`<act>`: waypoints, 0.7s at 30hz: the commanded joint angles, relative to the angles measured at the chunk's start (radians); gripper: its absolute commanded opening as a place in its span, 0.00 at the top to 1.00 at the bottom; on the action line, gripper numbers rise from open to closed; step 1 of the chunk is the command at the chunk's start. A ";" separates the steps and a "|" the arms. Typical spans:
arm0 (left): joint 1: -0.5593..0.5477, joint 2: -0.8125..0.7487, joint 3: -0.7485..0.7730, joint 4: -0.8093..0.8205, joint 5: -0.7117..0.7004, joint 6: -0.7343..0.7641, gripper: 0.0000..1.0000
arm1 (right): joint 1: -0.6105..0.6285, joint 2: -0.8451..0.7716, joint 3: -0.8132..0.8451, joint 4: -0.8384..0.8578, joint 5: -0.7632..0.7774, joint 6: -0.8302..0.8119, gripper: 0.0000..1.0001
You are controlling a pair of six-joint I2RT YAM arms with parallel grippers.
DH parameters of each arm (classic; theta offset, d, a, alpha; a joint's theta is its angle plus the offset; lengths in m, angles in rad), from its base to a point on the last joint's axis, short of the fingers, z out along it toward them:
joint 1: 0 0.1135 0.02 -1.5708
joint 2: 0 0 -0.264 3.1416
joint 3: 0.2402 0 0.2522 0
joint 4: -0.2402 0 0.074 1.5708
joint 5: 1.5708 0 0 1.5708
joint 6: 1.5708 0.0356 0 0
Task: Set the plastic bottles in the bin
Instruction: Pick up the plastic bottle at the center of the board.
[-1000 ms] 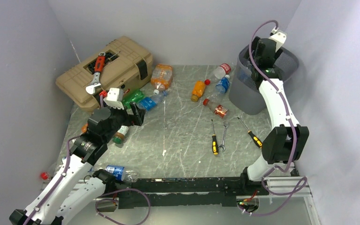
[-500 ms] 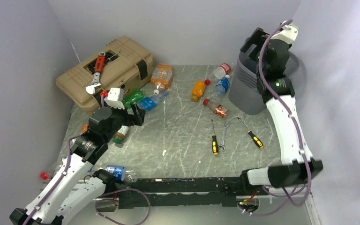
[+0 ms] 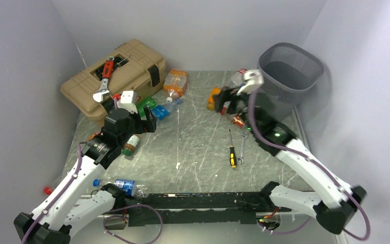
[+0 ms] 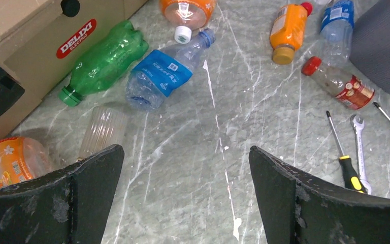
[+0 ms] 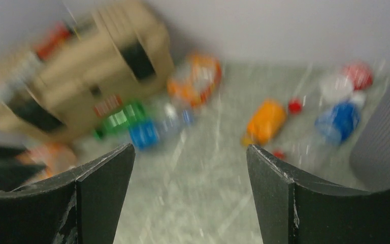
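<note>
Tan toolbox point(image 3: 132, 68) occupies the far-left corner of the tabletop, lid closed, with a red-handled adjustable wrench point(image 3: 104, 76) lying on top. In front of it, toward the left edge, lie an orange-wrapped bottle point(image 4: 7, 161) and a clear ribbed bottle point(image 4: 101, 131). A crushed blue-labelled bottle point(image 3: 127, 185) lies at the near edge beside the left arm's base.

The left gripper point(image 4: 185, 152) hovers over the left part of the table, fingers spread wide, nothing between them. Ahead of it a green bottle point(image 4: 105, 60) lies close along the toolbox front. A clear bottle with a blue label point(image 4: 163, 73) lies just beside it; whether they touch cannot be told. A squat orange bottle point(image 4: 189, 9) lies further toward the far edge.

Right of centre, an orange juice bottle point(image 4: 287, 31), a blue water bottle point(image 4: 335, 19) and a red-capped bottle point(image 4: 339, 85) lie on their sides near the bin. Nearer the front, a yellow-handled screwdriver point(image 4: 344, 155) and a spanner point(image 4: 359, 152) lie side by side.

The right gripper point(image 5: 190, 150) hangs above that bottle group, fingers spread wide and empty. Its wrist view is motion-blurred.

The bin point(image 3: 289, 68), grey mesh, stands upright at the far-right corner. It looks empty.
</note>
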 commanded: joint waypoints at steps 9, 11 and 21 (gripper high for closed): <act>0.002 -0.003 0.035 0.008 0.042 0.025 0.00 | -0.032 0.365 -0.208 -0.115 0.225 0.081 0.11; 0.001 -0.003 0.038 0.003 0.044 0.025 0.01 | -0.081 0.407 -0.214 -0.079 0.202 0.087 0.10; 0.001 -0.018 0.037 0.009 0.072 0.017 0.00 | -0.209 0.606 -0.116 -0.034 0.164 -0.024 0.03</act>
